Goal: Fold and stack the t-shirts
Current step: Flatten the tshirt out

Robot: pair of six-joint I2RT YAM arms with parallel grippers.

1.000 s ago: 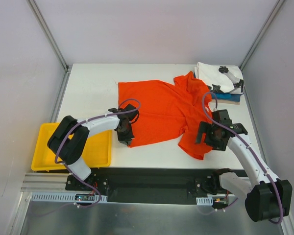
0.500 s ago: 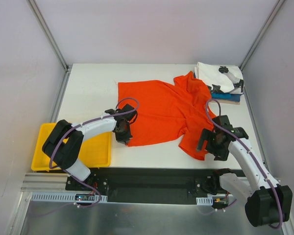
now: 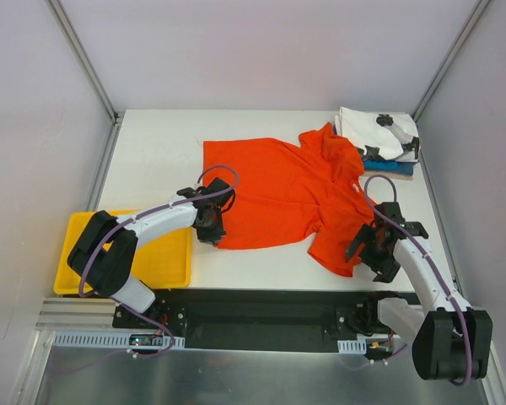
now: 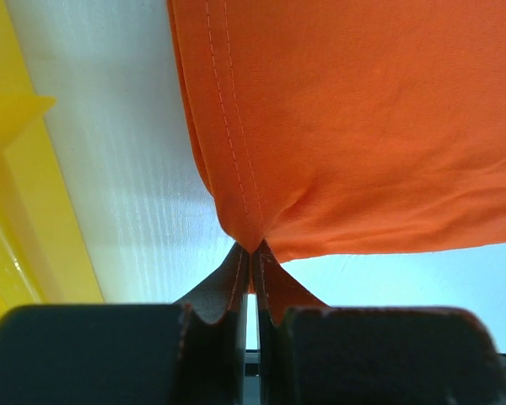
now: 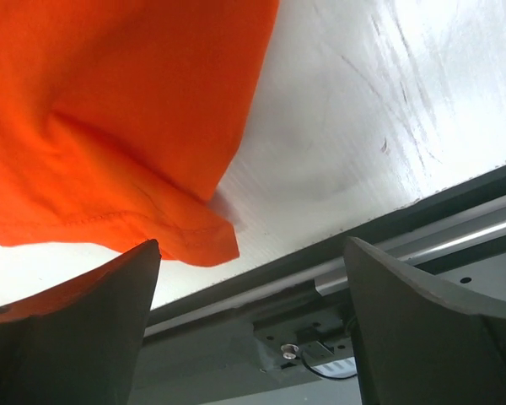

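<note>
Orange-red t-shirt [image 3: 282, 192] spread across the middle of the white worktop [image 3: 152, 143], collar toward the far right, one sleeve trailing down toward the near right edge. Pinched at its near-left hem corner by the left end effector [image 3: 209, 226], clenched tight on the cloth, as the left wrist view confirms: fabric gathered to a point between two closed fingers [image 4: 228, 295]. Compared with a second ago, little shift on that side: the corner drawn slightly to the left and the left arm stretched lower and flatter over the yellow tray [image 3: 164, 266]. Bigger change on the right: the right end effector [image 3: 379, 251] now nearer the front edge than a second back, arm folded tighter, jaws spread wide and holding nothing, the lower right sleeve corner [image 5: 207, 240] lying just ahead of one finger in the right wrist view. Likely meaning for the task: one corner secured, the second grasp lined up but not yet made, so no fold begun on this shirt. Farther out, at the far right corner, a white t-shirt with black marks [image 3: 375, 128] already folded and resting on a teal-blue t-shirt [image 3: 396, 169], only a strip of that one showing, so stack apparently waiting for its third piece. No legible brand, label or writing anywhere; the black marks on the white shirt too small to read.
</note>
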